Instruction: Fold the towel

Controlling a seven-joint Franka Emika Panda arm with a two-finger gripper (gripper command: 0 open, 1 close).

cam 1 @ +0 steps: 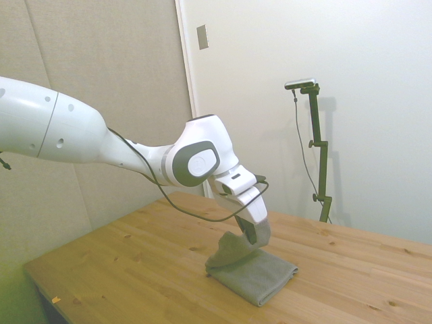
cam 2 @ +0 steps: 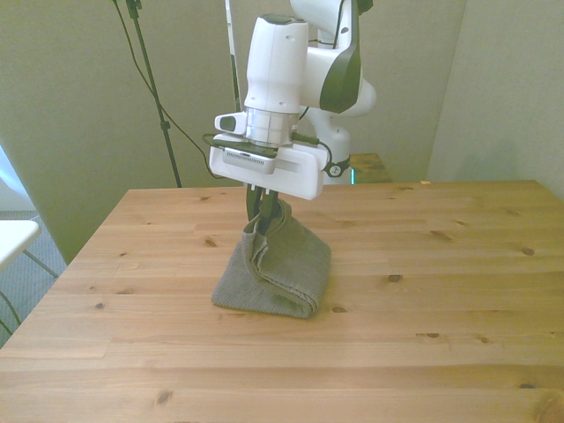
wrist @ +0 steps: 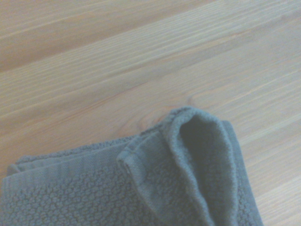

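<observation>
The grey towel (cam 2: 278, 269) lies mid-table with one edge lifted into a peak and the rest flat on the wood. My gripper (cam 2: 263, 211) is shut on that raised edge, holding it above the lower layer. In the side view the towel (cam 1: 253, 270) spreads flat toward the right, and the gripper (cam 1: 251, 233) pinches its upturned part just above it. The wrist view shows the towel (wrist: 155, 188) close up, with a curled thick hem over bare wood.
The wooden table (cam 2: 441, 352) stretches wide around the towel on every side. A white object's corner (cam 2: 13, 236) sits off the table at the front view's left.
</observation>
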